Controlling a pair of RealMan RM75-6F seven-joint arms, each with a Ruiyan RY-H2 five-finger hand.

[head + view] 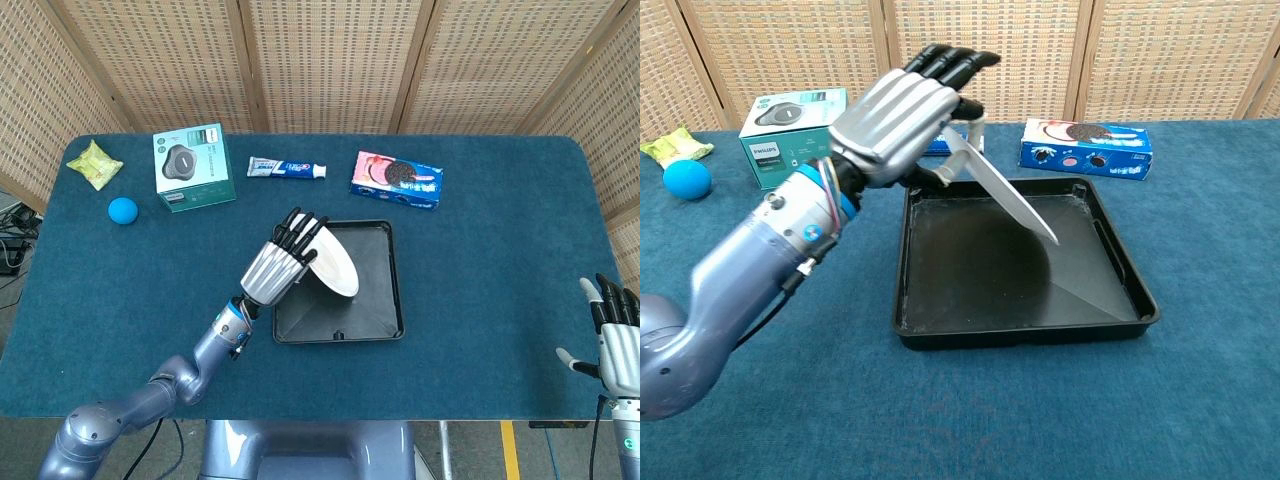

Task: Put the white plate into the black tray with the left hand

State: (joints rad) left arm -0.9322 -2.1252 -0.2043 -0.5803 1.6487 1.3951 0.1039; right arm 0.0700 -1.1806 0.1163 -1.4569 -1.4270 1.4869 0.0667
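My left hand [283,266] [905,115] holds the white plate [338,266] [1005,193] by its near edge, thumb under and fingers over. The plate is tilted, its far edge sloping down over the middle of the black tray [385,300] [1120,300], and it hangs above the tray floor without touching. The tray sits at the table's centre with nothing lying in it. My right hand [620,340] is at the table's front right corner, fingers spread, holding nothing; the chest view does not show it.
Along the back of the blue table stand a green speaker box [193,167] [790,133], a toothpaste tube [287,168], and a blue cookie box [397,179] [1086,147]. A blue ball [122,210] [687,179] and a yellow snack packet [94,163] [672,149] lie at the far left.
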